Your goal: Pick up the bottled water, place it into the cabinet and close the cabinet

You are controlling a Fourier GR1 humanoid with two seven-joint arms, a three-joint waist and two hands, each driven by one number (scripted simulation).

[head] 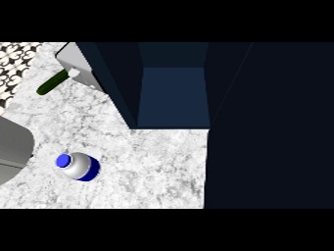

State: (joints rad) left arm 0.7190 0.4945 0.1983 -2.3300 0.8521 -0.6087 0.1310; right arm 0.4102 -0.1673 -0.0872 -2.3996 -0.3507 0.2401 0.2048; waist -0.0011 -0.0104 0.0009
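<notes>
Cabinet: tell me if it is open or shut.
Open. The door of the cabinet stands swung out at the right, and the blue inside shows. The bottled water stands on the counter, outside it.

1. An open cabinet (173, 95), dark blue inside, sits on a white marble counter (155, 162).
2. Blue-capped bottled water (78, 166) stands on the counter in front of the cabinet and off to its left, well apart.
3. At the cabinet's left, a separate grey object (79, 66) stands on the counter, a dark green cucumber (52, 83) touching it.
4. A grey forearm (2, 147) shows far left of the cabinet.
</notes>
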